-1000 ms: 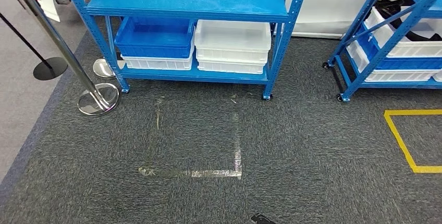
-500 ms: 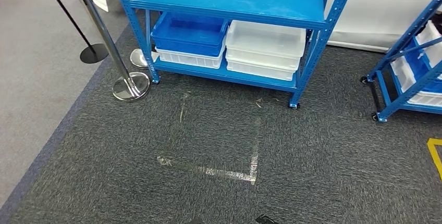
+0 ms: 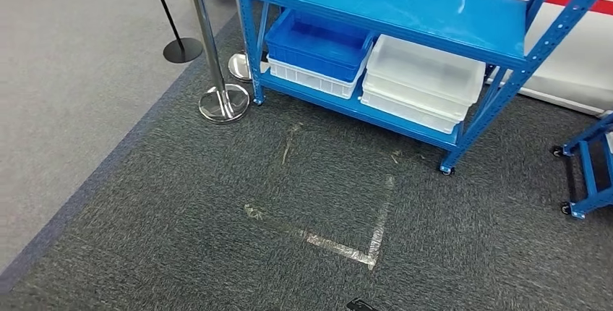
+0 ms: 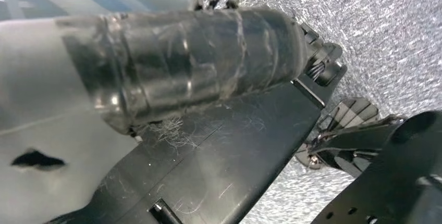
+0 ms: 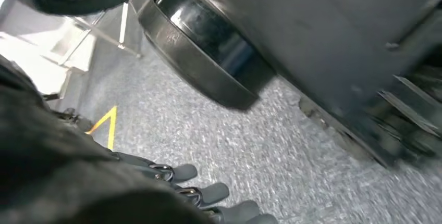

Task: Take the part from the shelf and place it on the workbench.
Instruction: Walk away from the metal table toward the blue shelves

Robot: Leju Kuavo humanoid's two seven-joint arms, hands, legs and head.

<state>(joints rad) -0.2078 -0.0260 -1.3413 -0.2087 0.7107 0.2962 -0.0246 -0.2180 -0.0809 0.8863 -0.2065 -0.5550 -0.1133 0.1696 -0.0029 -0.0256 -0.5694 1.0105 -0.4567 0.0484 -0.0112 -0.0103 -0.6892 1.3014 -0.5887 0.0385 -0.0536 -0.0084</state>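
Note:
A blue metal shelf [image 3: 405, 7] stands across the upper right of the head view, and its top board is bare where I can see it. On its low board sit a blue bin [image 3: 318, 43] stacked on a white bin [image 3: 311, 79], with a stack of white bins [image 3: 423, 72] beside them. I cannot make out a part in any bin. My right hand [image 5: 177, 182] hangs over the carpet, its grey-tipped fingers [image 5: 213, 193] straight and holding nothing. My left hand [image 4: 346, 125] shows as dark fingers above the carpet, and its pose is unclear.
A chrome stanchion [image 3: 217, 72] stands at the shelf's left corner, and a black-based post [image 3: 181, 49] behind it. A second blue wheeled rack [image 3: 589, 173] sits at the right edge. Worn tape [image 3: 361, 246] marks the dark carpet in front. A yellow floor line [image 5: 107, 122] lies near my right hand.
The whole picture has shifted, so the camera has moved. The shelf now sits further right and skewed, and the yellow floor marking and most of the second rack have left the head view.

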